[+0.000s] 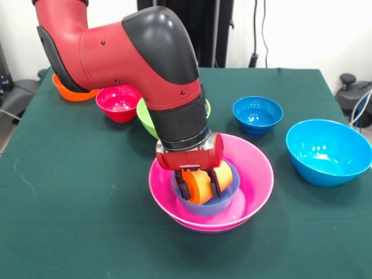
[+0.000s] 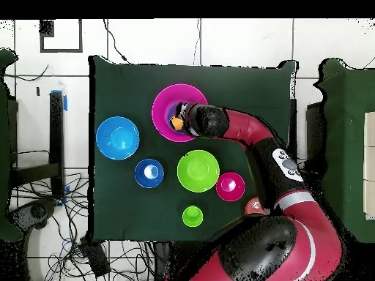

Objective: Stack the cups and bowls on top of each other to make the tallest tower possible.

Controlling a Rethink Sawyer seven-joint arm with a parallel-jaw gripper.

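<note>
The gripper (image 1: 200,181) is open around the orange cup (image 1: 198,185), which lies tilted in the small light-blue bowl (image 1: 207,204) nested in the pink bowl (image 1: 256,174) (a purple rim seems to peek from beneath). Beside that pink bowl, still unstacked on the tabletop (image 1: 87,192): sky-blue bowl (image 1: 328,151), dark-blue bowl (image 1: 257,114), lime bowl (image 1: 145,116), red bowl (image 1: 119,102)

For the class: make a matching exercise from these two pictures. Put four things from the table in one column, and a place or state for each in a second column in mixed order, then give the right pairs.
Things:
1. orange cup
2. large sky-blue bowl
3. red bowl
4. light-blue bowl

Places or states:
A. sits inside the pink bowl
B. stands alone, empty, at the front view's right edge
C. between the jaws of the gripper
D. beside the orange bowl, behind the arm

Pairs: 1-C, 2-B, 3-D, 4-A
</note>
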